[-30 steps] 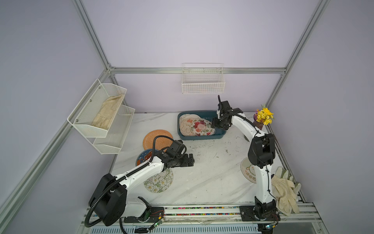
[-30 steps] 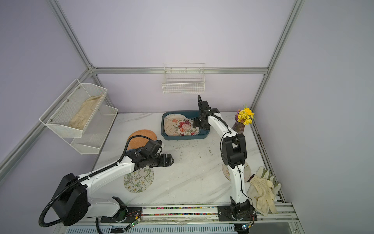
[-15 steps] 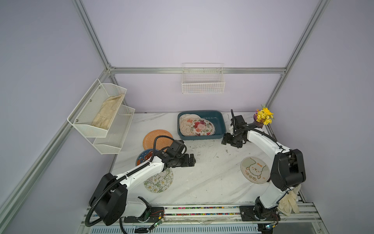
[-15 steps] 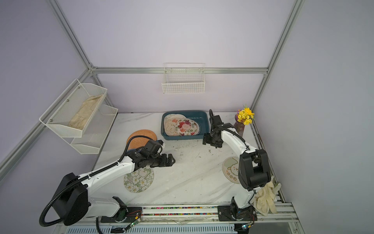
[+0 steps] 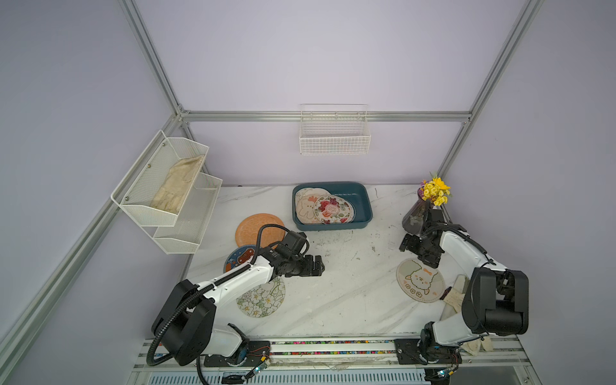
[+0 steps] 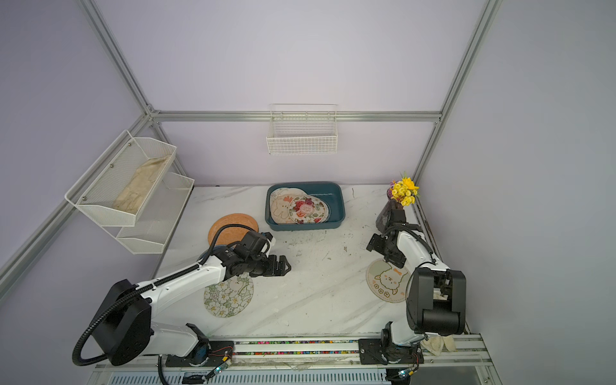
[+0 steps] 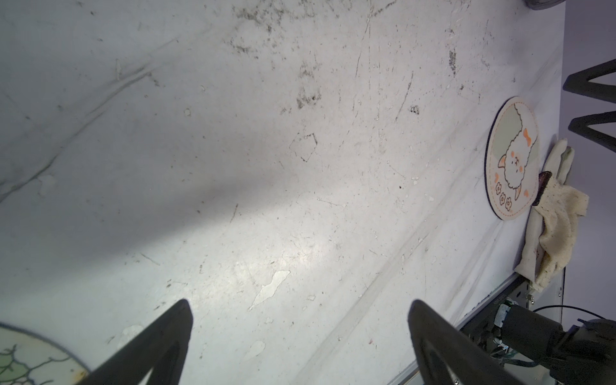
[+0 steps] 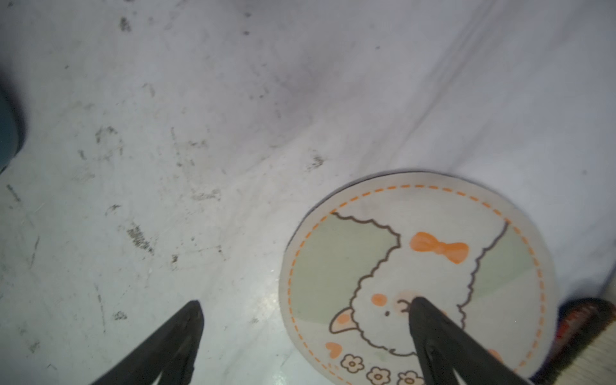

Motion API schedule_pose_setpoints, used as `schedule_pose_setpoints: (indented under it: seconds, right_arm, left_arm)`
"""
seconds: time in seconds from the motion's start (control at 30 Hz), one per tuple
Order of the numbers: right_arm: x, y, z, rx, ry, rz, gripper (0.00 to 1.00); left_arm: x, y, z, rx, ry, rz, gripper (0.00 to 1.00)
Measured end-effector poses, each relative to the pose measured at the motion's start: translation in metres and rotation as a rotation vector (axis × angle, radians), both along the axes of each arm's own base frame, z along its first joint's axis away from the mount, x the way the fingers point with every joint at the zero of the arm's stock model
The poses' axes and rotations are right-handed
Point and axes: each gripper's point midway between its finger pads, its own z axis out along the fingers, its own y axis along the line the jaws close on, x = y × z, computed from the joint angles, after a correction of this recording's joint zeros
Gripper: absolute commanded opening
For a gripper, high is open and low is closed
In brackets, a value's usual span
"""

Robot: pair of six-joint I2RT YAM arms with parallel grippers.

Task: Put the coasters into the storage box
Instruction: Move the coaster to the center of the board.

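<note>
Table point(image 5: 350, 293) centre lies open; storage box point(image 5: 359, 206), vase point(image 5: 412, 218) stand behind.

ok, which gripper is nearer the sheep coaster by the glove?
Right. The right gripper hangs open over the far edge of the sheep coaster; the left gripper is open mid-table, well away from it.

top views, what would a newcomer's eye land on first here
Probably the dark teal storage box at the back centre of the marble table, with a rose-print coaster lying on top of others inside it. Next comes the right gripper, open above the edge of the cartoon sheep coaster near the table's right side. The yellow flowers also stand out in the back right corner.
</note>
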Motion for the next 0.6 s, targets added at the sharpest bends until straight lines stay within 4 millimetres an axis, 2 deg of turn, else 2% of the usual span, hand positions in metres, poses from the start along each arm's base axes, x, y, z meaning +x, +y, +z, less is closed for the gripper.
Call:
schedule_pose_setpoints:
  seconds: [0.2,0.3,0.4,0.6]
  right_arm:
    - [-0.006,-0.05,-0.01,-0.025,0.019,-0.128,0.97]
    - [-0.009,-0.071,-0.022,-0.023,0.043,-0.177,0.97]
    - [-0.011,-0.085,-0.031,-0.019,0.063,-0.215,0.97]
    - [-0.01,-0.108,-0.035,0.0,0.039,-0.291,0.97]
  left_arm:
    - [-0.001,-0.001,0.001,-0.004,-0.003,-0.014,1.0]
    - [-0.001,-0.002,0.001,-0.008,0.0,-0.016,1.0]
    - [-0.002,-0.003,0.001,-0.011,0.002,-0.019,1.0]
    - [-0.002,-0.003,0.001,-0.013,0.003,-0.02,1.0]
